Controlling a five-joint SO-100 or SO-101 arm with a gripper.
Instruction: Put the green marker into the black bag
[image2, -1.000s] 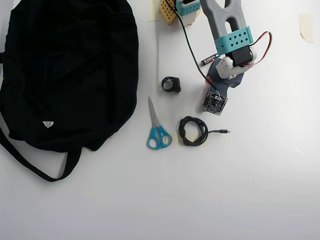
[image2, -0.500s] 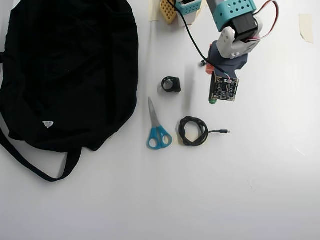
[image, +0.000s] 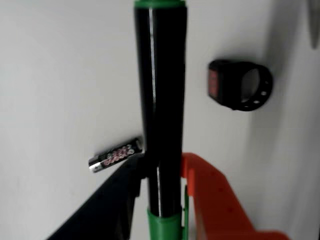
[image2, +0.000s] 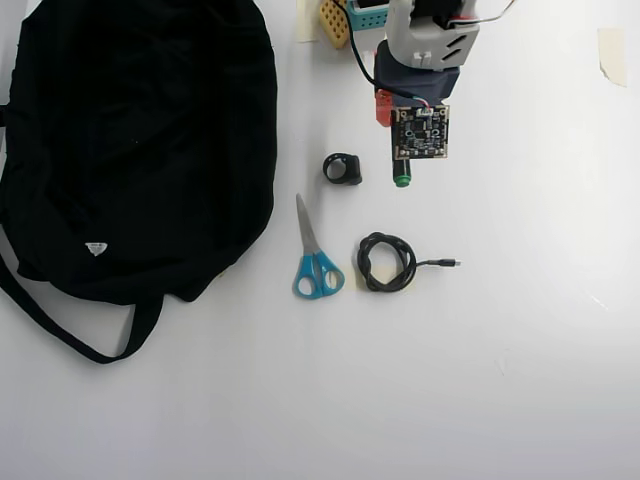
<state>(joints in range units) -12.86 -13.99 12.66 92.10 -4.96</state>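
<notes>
In the wrist view the green marker (image: 160, 90), a black barrel with green ends, stands lengthwise up the middle. My gripper (image: 161, 172) is shut on it, black finger (image: 115, 200) on its left, orange finger (image: 215, 200) on its right. From overhead, my gripper (image2: 398, 120) hangs near the top centre, mostly hidden under the wrist camera board (image2: 420, 132). Only the green marker's end (image2: 402, 179) pokes out below the board. The black bag (image2: 130, 140) fills the left side, well to the left of my gripper, with a white tag (image2: 95, 248) and a strap (image2: 70, 335).
A black ring-shaped object (image2: 343, 168) (image: 241, 84) lies just left of the marker's end. Blue-handled scissors (image2: 315, 258) and a coiled black cable (image2: 388, 262) lie below it. A small battery with pink print (image: 116, 155) rests on the table beneath my gripper. Tape pieces (image2: 612, 55) sit at the top right.
My arm has swung left and toward the top of the overhead view, carrying the marker. The battery seen beside the arm earlier is now covered by it from overhead.
</notes>
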